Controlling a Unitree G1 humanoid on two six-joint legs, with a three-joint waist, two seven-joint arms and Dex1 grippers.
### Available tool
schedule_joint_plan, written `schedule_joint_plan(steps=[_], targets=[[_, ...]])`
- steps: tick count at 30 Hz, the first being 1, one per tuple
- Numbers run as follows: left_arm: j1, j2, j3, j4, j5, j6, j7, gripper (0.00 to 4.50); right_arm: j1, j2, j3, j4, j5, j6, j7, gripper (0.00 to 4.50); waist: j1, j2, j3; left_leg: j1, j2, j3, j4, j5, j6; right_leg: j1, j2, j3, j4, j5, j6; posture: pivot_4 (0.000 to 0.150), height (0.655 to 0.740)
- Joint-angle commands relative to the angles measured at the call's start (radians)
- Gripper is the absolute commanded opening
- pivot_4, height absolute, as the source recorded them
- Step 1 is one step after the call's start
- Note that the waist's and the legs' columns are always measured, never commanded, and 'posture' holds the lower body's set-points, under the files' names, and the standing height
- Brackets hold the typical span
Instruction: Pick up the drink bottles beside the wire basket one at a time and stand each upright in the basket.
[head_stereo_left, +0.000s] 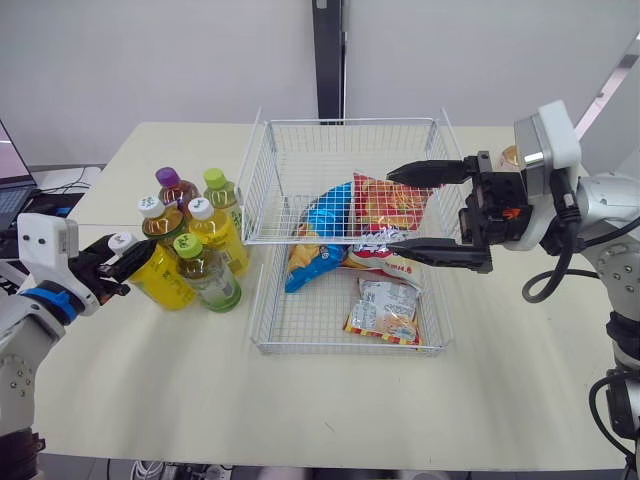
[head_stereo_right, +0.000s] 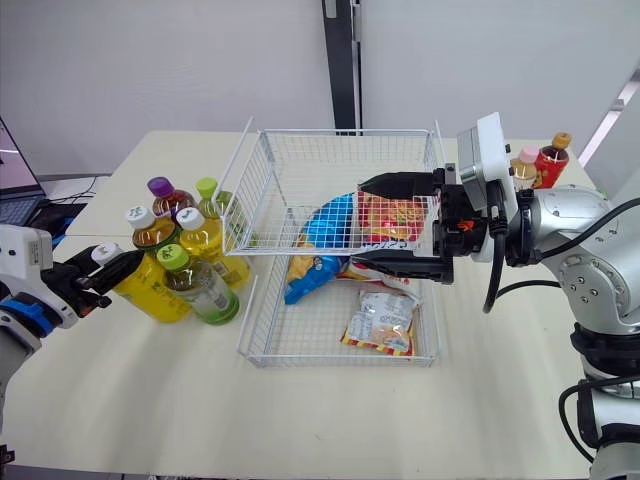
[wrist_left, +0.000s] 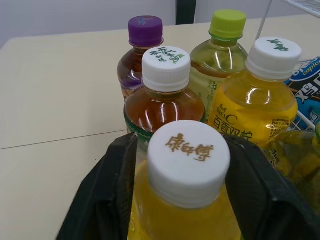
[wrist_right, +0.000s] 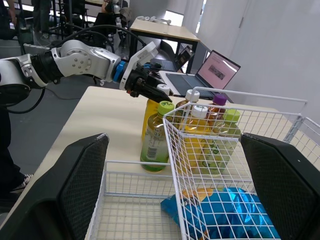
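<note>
Left arm: I see it reaching forward, low.
Left claw (head_stereo_left: 122, 255): fingers clamped round the yellow bottle (head_stereo_left: 165, 280) at its neck.
Right claw (head_stereo_left: 391, 209): I read it spread wide, fingers level, pointing toward the robot's left.

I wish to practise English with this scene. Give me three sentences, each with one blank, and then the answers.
The left gripper has its jaws shut on a yellow bottle with a ___ cap.
The right gripper hangs over the wire basket with its jaws ___.
The basket holds snack bags but ___ bottles.
Missing words: white; open; no.
</note>
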Motion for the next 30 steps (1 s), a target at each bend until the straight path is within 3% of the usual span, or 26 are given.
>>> schedule_joint_plan(steps=[1, 8, 16, 24, 30], targets=[[0.010, 0.009, 0.016, -0.014, 0.014, -0.019, -0.004, 1.37, -0.021, 0.000, -0.025, -0.015, 0.004, -0.004, -0.001, 4.50, 0.000, 0.000, 0.000, 0.000, 0.000, 0.000, 0.000, 0.000, 0.000, 0.000, 0.000, 0.000, 0.000, 0.000, 0.000, 0.150, 0.7400], [0.030, 0.028, 0.061, -0.046, -0.018, -0.007, -0.029, 1.37, -0.028, 0.005, -0.022, 0.001, -0.007, -0.013, -0.001, 4.50, -0.001, 0.000, 0.000, 0.000, 0.000, 0.000, 0.000, 0.000, 0.000, 0.000, 0.000, 0.000, 0.000, 0.000, 0.000, 0.150, 0.7400], [0.076, 0.123, 0.192, -0.098, -0.096, 0.079, -0.102, 1.37, -0.043, 0.019, -0.007, 0.036, -0.037, -0.024, 0.011, 4.50, 0.000, -0.004, 0.004, -0.001, 0.000, -0.001, 0.000, 0.000, 0.000, -0.001, 0.000, 0.000, 0.000, 0.000, 0.000, 0.150, 0.7400], [-0.012, 0.329, 0.305, -0.012, -0.215, 0.242, -0.223, 1.37, -0.051, 0.036, 0.013, 0.057, -0.066, -0.028, 0.036, 4.50, 0.001, -0.005, 0.005, -0.004, 0.000, -0.003, 0.000, 0.000, 0.000, -0.004, 0.000, 0.000, -0.001, 0.000, 0.000, 0.150, 0.7400], [-0.183, 0.485, 0.270, 0.091, -0.273, 0.327, -0.274, 1.37, -0.054, 0.041, 0.020, 0.068, -0.087, -0.025, 0.047, 4.50, -0.003, -0.005, 0.006, -0.006, 0.000, -0.003, 0.000, 0.001, -0.001, -0.006, 0.002, -0.001, 0.000, 0.000, 0.000, 0.150, 0.7400]])
